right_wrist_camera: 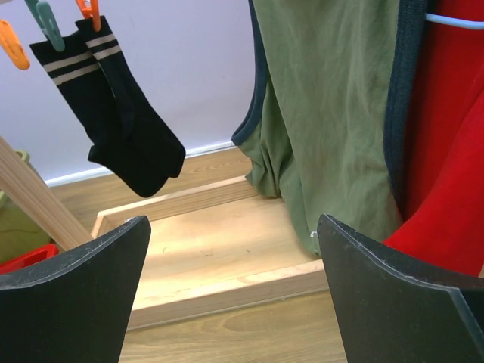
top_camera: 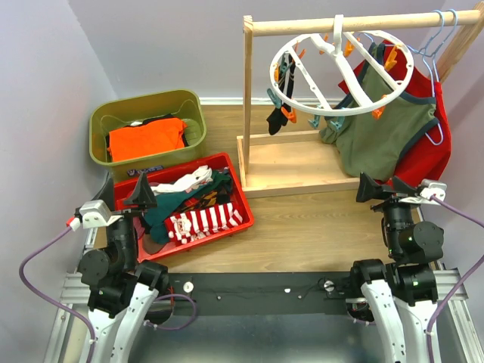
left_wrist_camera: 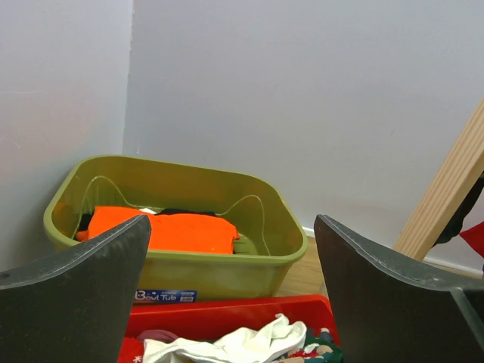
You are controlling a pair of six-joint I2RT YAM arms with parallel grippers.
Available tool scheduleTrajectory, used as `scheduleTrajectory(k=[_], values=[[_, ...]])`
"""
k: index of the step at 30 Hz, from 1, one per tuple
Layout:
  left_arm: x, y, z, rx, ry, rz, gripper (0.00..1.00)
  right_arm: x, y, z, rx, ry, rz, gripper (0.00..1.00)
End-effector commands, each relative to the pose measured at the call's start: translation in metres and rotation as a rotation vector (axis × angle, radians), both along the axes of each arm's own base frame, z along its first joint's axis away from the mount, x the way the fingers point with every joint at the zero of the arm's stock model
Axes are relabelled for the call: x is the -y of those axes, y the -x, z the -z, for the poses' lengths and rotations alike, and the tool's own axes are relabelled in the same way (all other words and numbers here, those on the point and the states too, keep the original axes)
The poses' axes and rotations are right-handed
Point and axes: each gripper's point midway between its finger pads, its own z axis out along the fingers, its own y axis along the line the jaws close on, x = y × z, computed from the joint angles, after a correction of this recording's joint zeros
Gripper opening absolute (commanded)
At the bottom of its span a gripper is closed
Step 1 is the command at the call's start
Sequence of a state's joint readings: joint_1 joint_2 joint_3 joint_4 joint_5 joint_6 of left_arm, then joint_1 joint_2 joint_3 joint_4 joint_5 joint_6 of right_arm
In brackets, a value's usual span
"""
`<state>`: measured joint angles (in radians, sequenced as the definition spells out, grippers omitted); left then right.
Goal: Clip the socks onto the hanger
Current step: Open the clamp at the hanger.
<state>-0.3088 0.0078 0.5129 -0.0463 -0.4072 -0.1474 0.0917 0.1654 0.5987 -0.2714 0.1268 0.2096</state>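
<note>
At the 1 o'clock corner of the table [top_camera: 302, 227], with 12 o'clock taken as the far edge in the top view, the hanger [top_camera: 355, 113] hangs by its hook from the top bar of the wooden rack [top_camera: 302, 27]. The ring is tilted, with its 9 o'clock side lower.

A pair of black socks [top_camera: 276, 119] [right_wrist_camera: 121, 113] with pale stripes hangs from clips at the ring's 8 o'clock rim, clear of the rack base. An olive shirt [top_camera: 378, 140] [right_wrist_camera: 333, 113] and a red shirt [top_camera: 435, 155] [right_wrist_camera: 446, 151] hang from the same bar at the ring's 4 o'clock side.

The loose socks [top_camera: 193, 203] lie heaped in the red tray [top_camera: 231, 162] at 9 o'clock on the table.
- A red-and-white striped sock [top_camera: 204, 221] lies at the tray's 6 o'clock edge.
- A white sock [top_camera: 198, 178] [left_wrist_camera: 242, 344] lies toward its 12 o'clock edge.

A green tub [top_camera: 144, 98] [left_wrist_camera: 174, 170] holding an orange garment [top_camera: 147, 138] [left_wrist_camera: 174, 231] stands just beyond the tray at 11 o'clock.

The left gripper [top_camera: 127, 185] [left_wrist_camera: 232, 249] hovers at the tray's 9 o'clock edge. Its fingers are spread wide and grasp nothing.

The right gripper [top_camera: 380, 183] [right_wrist_camera: 233, 227] hovers at 4 o'clock on the table, near the rack base. Its fingers are likewise released and empty. It is in front of the shirts and apart from them.
</note>
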Motion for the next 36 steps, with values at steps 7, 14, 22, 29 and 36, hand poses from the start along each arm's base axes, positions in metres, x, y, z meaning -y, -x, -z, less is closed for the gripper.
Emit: scheduleTrajectory(k=[7,14,22,29,36], values=[[0.005,0.011,-0.011,0.067,-0.017,0.039,0.99,-0.021,-0.001,-0.012,0.033,0.054,-0.117,1.0],[0.019,-0.002,-0.006,0.024,-0.067,0.089,0.99,-0.025,-0.007,-0.032,0.023,0.095,-0.137,1.0],[0.027,-0.006,-0.005,0.018,-0.091,0.121,0.99,-0.027,-0.029,-0.08,0.015,0.155,-0.141,1.0],[0.03,-0.006,-0.005,0.016,-0.106,0.137,0.99,-0.037,-0.053,-0.13,0.038,0.231,-0.19,1.0],[0.031,-0.005,-0.006,0.026,-0.112,0.144,0.99,-0.045,-0.073,-0.155,0.004,0.344,-0.237,1.0]])
